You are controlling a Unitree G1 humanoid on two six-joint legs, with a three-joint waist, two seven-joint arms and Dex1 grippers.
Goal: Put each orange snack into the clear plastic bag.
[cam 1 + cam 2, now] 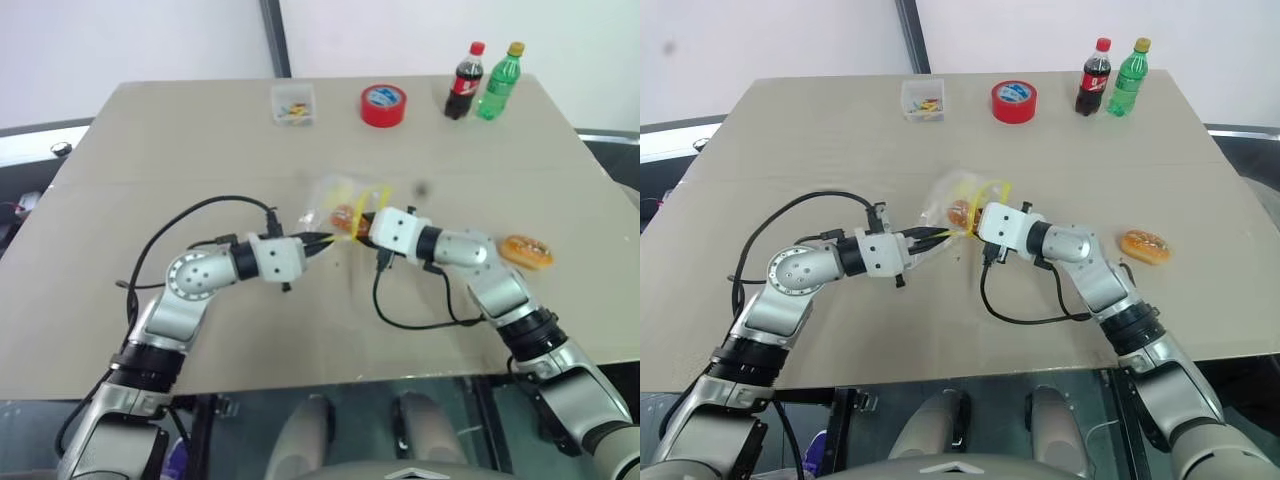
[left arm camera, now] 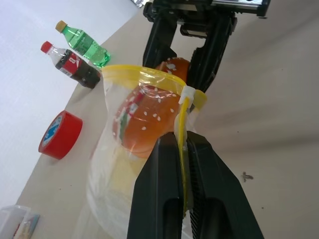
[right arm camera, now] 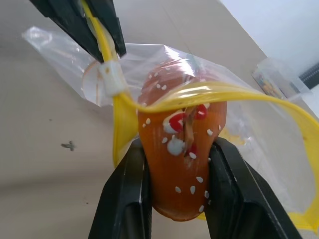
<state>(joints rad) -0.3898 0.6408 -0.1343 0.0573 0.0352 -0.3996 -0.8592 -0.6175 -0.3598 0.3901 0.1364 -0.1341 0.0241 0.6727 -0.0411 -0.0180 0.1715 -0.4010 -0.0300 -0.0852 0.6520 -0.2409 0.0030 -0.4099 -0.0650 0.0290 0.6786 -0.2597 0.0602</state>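
We see the left gripper (image 2: 183,164) clamped on the yellow seal strip of the clear plastic bag (image 1: 945,200), holding it up mid-table. The right gripper (image 3: 175,164) pinches one orange snack (image 3: 179,164), half inside the bag's mouth. The other orange snack (image 1: 1144,245) lies on the table (image 1: 820,130) to the right.

The desk (image 1: 820,140) has lots of open room in front; a box (image 1: 923,100), tape (image 1: 1014,102) and two bottles (image 1: 1110,78) stand along the back.

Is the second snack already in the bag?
No, the second snack lies on the table, apart from the bag.
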